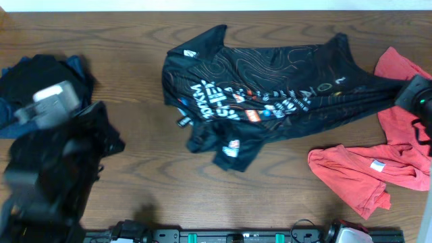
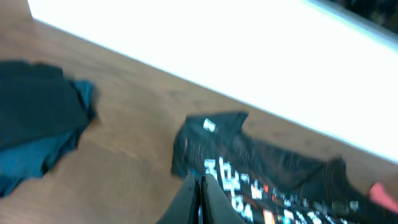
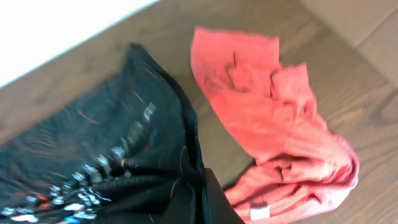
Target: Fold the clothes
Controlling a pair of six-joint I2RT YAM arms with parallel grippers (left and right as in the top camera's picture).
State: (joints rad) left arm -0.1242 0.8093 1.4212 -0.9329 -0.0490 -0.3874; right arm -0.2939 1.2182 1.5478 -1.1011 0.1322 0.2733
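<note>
The black jersey (image 1: 270,94) with thin orange lines and white and orange logos lies spread across the middle of the table, pulled out toward the right. It also shows in the right wrist view (image 3: 93,143) and the left wrist view (image 2: 273,174). My right gripper (image 3: 196,180) is shut on a bunched edge of the jersey at its right end (image 1: 410,94). The coral-red shirt (image 1: 368,169) with a white label lies crumpled at the right, beside that gripper (image 3: 273,118). My left gripper (image 2: 200,190) is shut and empty, left of the jersey.
A pile of dark black and blue clothes (image 1: 37,77) lies at the far left, also seen in the left wrist view (image 2: 37,124). The left arm (image 1: 47,155) is blurred over the table's left side. The table's front edge carries a black rail (image 1: 223,236).
</note>
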